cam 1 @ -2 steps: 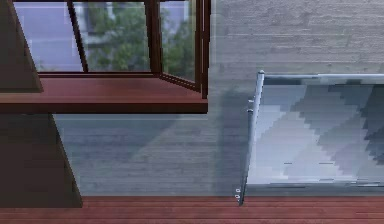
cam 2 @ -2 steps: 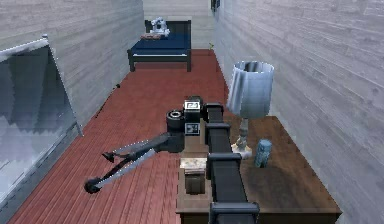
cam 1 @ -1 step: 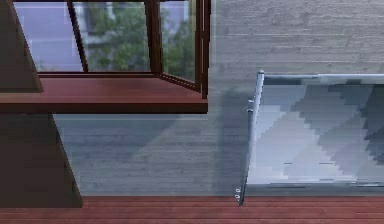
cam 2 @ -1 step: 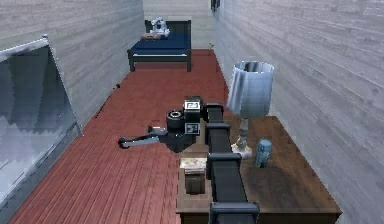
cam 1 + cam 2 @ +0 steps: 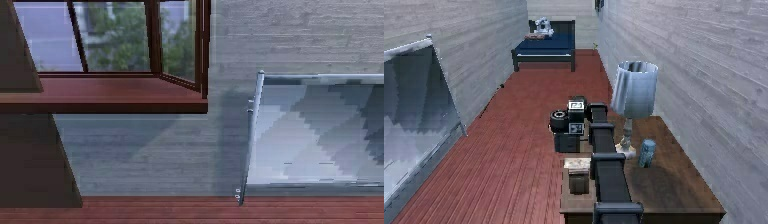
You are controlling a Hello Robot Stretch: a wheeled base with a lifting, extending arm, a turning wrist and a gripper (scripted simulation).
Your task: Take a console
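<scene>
In the forward view you have a wood-framed window (image 5: pixel 120 35) at the left over a dark wooden sill (image 5: pixel 110 95). Grey wall comes next, and a glass panel (image 5: pixel 310 130) stands at the right on the red plank floor (image 5: pixel 150 210).

In the arm side view a like panel leans along the left wall. A bed (image 5: pixel 544 45) with blue bedding stands at the room's far end. Nearer you, the pincer (image 5: pixel 560 132) sits at the worktop's left edge, and you cannot tell whether it has hold of anything. A small grey box-like thing (image 5: pixel 578 178) stands on the worktop (image 5: pixel 679 190), just left of the arm (image 5: pixel 610 178). Right of the arm is a table lamp (image 5: pixel 634 90) with a pale shade, and a small blue-grey thing (image 5: pixel 648 152) stands near its foot. You cannot tell which of the two small things is the console.
</scene>
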